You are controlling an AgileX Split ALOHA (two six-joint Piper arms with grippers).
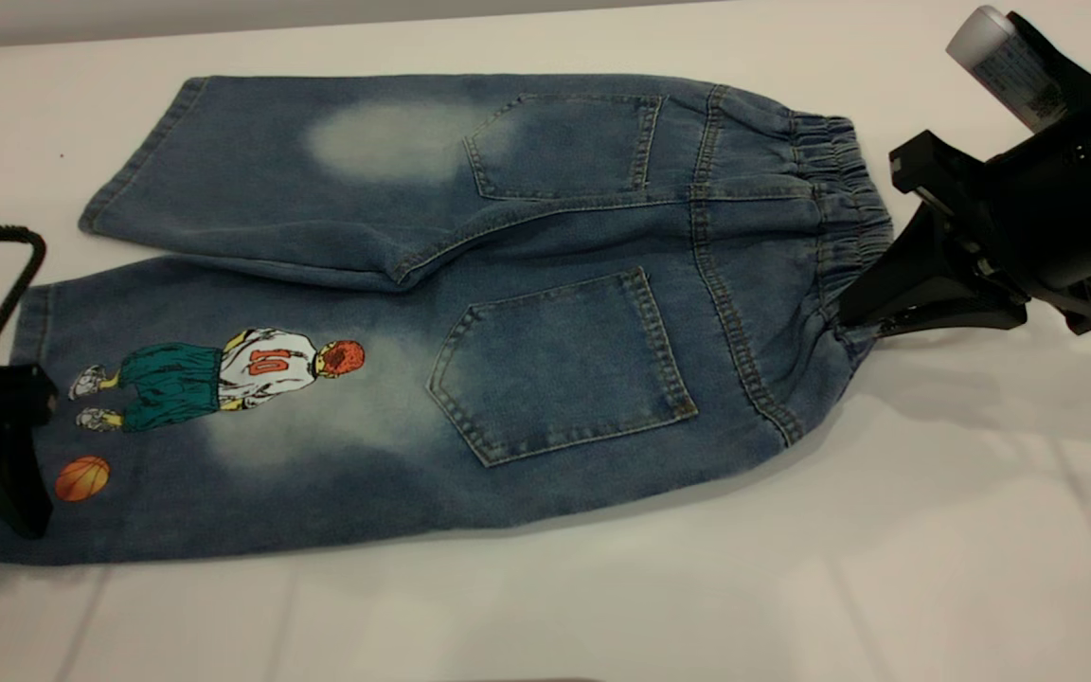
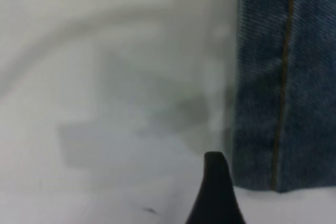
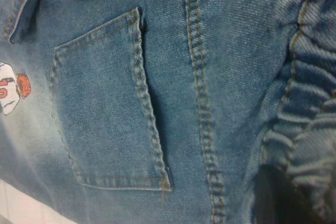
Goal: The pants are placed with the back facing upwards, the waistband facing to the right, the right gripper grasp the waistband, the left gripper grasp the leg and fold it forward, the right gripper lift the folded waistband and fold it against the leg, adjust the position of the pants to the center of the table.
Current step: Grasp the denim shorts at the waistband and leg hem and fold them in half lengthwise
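The pants [image 1: 470, 313] lie flat on the table [image 1: 886, 530], back pockets up. The elastic waistband [image 1: 849, 208] points right. My right gripper [image 1: 856, 320] is at the near corner of the waistband, shut on the gathered denim, which puckers toward its tips. The right wrist view shows the waistband [image 3: 310, 103] bunched over a dark finger [image 3: 278, 198] and a back pocket [image 3: 105, 108]. The leg [image 1: 223, 426] with the number 10 player and orange ball stretches left. My left gripper [image 1: 6, 474] sits at that leg's hem. In the left wrist view the hem [image 2: 283, 77] lies just beside it.
The plain leg [image 1: 318, 180] lies behind the printed one, its inner edge overlapping it slightly. White tabletop extends in front of the pants and to the right under the right arm. The table's far edge [image 1: 318, 28] runs just behind the pants.
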